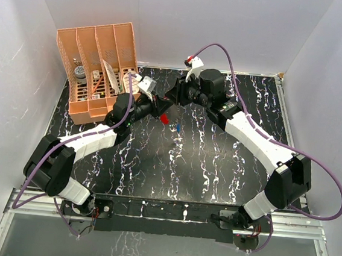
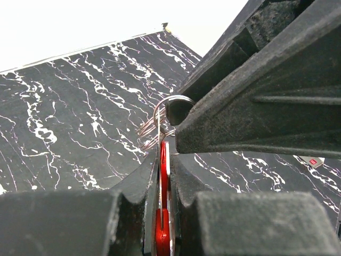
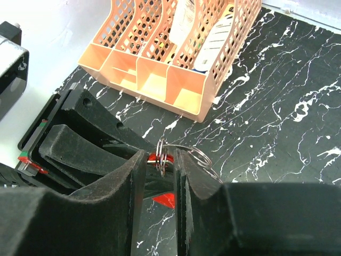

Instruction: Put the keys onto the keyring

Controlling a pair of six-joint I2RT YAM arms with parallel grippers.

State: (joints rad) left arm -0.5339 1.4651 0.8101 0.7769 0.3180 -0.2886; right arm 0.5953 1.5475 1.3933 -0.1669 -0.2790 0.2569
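Two hands meet over the bench [image 1: 215, 168]. Left hand [image 2: 164, 160] is clamped tight on a red key, seen edge-on, likely to anchor it. Right hand [image 3: 160, 160] is narrow and seems to nip a wire ring [image 2: 171, 96] at the key's tip, probably to thread it. Only the top view shows a blue key [image 1: 176, 128] just beside the meeting point — hanging or lying, can't tell. Right wrist view adds the rack [image 3: 184, 98] behind.
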